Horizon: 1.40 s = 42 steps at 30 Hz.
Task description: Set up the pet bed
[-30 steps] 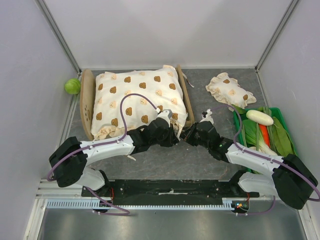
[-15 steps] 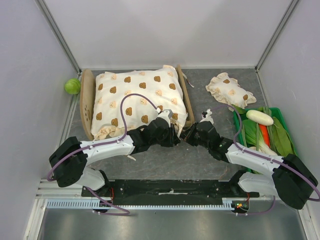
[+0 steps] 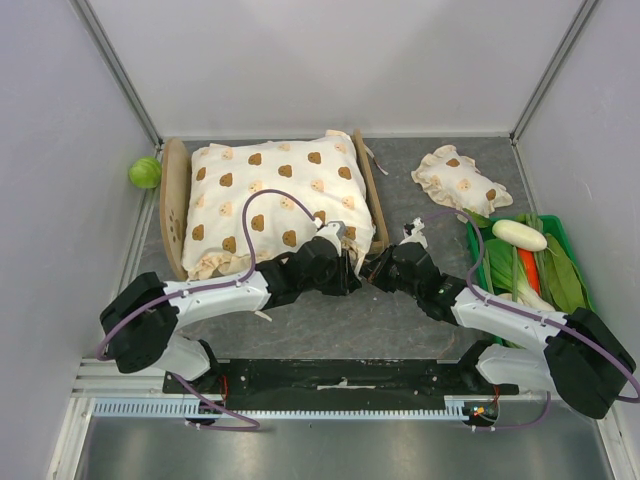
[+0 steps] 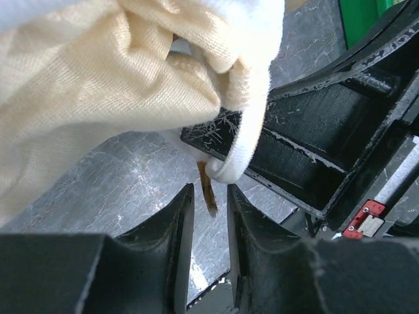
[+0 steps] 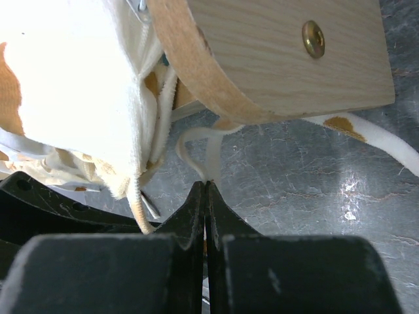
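Pet bed (image 3: 174, 205) is sitting upper left of centre in the top view, carrying the bear-print cushion (image 3: 270, 200). Right gripper (image 5: 207, 185) is pinching a white tie (image 5: 213, 154) beneath the wooden frame. Left gripper (image 4: 210, 191) is holding its fingers slightly apart, a brown-tipped tie end (image 4: 204, 178) hanging into the gap.

Left arm (image 3: 210, 292): stretched low, forward and to the right.
Left claw (image 4: 211, 195): fingers a narrow slit apart.
Right arm (image 3: 500, 315): low, reaching forward-left.
Right claw (image 5: 207, 184): fingers pressed together, white tie (image 5: 211, 154) pinched at tips.
Claws: nearly meeting, tip toward tip.
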### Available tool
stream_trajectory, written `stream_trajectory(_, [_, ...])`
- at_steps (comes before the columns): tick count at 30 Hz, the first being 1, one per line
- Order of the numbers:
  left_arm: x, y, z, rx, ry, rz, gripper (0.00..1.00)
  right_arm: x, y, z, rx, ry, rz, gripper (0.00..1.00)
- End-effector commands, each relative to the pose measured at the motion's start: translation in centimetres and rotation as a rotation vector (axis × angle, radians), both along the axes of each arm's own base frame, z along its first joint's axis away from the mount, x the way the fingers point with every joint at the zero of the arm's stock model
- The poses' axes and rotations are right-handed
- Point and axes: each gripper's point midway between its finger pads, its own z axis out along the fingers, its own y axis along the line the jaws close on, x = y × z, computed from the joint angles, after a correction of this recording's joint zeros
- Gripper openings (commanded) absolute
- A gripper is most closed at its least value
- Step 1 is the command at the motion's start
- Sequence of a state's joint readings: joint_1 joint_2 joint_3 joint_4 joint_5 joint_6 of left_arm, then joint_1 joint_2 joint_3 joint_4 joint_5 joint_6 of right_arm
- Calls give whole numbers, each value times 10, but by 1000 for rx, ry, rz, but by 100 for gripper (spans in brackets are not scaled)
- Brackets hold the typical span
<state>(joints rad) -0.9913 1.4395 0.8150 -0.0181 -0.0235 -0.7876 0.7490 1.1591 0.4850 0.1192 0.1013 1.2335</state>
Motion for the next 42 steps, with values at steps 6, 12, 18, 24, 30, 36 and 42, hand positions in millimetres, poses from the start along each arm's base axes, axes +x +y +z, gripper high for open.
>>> stream_trajectory(6, [6,-12,8,-48,-10,-5,27,4,6,19,35,-44,11,0])
stream_trajectory(12, [7,-12,8,-44,-12,-1,5,3,5,19,28,-48,21,0])
stream_trajectory(18, [13,-10,9,-27,-18,33,2,-1,-3,18,-69,-96,77,20])
stream_trajectory(24, [16,-10,8,-21,-21,41,2,-12,-42,9,-303,-122,96,51])
stream_trajectory(30, [14,-8,3,2,-5,34,2,-21,-80,2,-440,-174,76,59])
stream_trajectory(36, [13,-9,4,-1,-7,23,2,-6,-100,-13,-651,-217,88,63])
stream_trajectory(42, [13,-10,5,-8,-7,15,2,16,-91,-33,-732,-230,174,62])
